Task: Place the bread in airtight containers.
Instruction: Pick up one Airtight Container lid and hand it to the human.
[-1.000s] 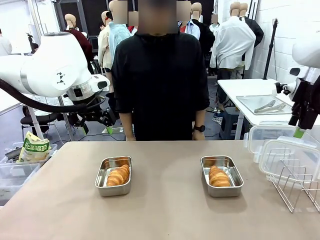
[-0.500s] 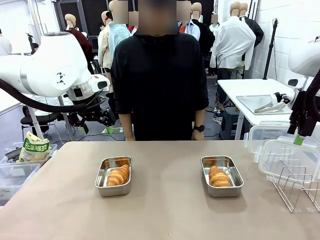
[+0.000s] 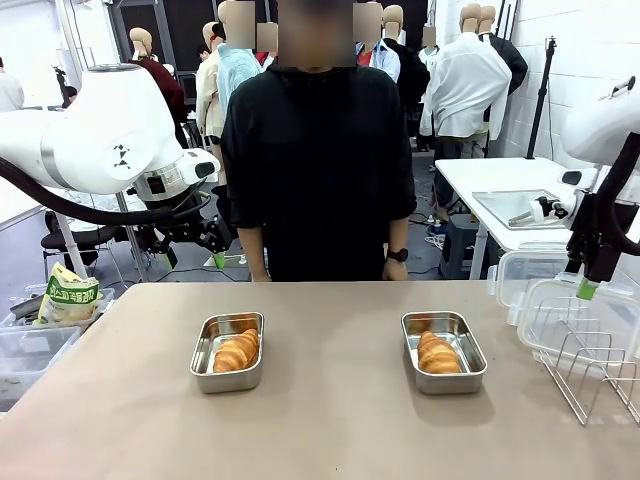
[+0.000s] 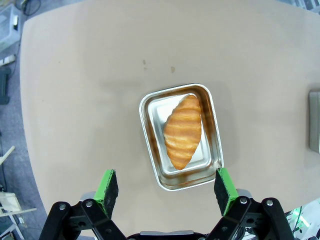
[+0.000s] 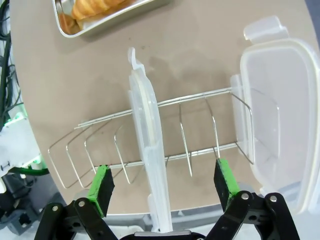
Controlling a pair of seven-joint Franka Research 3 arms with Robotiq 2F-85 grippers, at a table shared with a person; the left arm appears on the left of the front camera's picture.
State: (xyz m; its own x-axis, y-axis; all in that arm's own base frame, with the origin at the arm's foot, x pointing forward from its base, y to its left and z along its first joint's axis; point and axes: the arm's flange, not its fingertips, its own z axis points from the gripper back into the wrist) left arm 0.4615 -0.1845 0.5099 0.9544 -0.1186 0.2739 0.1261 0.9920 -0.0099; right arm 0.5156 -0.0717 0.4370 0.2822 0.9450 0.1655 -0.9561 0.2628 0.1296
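Note:
Two steel containers sit on the table, each holding one croissant. The left container (image 3: 204, 348) holds a roll (image 3: 237, 351), and the right container (image 3: 472, 348) holds another roll (image 3: 437, 353). My left gripper (image 3: 216, 256) hangs open high above the table's far left; from its wrist the container (image 4: 150, 146) and roll (image 4: 183, 131) lie straight below the open left gripper (image 4: 165, 181). My right gripper (image 3: 585, 285) is open above the clear lids (image 3: 575, 318). One lid (image 5: 147, 150) stands edge-on in the wire rack (image 5: 200, 127), between the open fingers (image 5: 103, 186). A second lid (image 5: 274, 112) leans at the rack's end.
A person in black stands at the far edge behind the containers. A snack bag (image 3: 68, 295) and clear bins (image 3: 30, 350) lie off the table's left side. A side table with a metal tray and tongs (image 3: 525, 208) stands at the back right.
My right gripper has come down and slightly left toward the lids in the rack. The left arm, containers and rolls have not moved.

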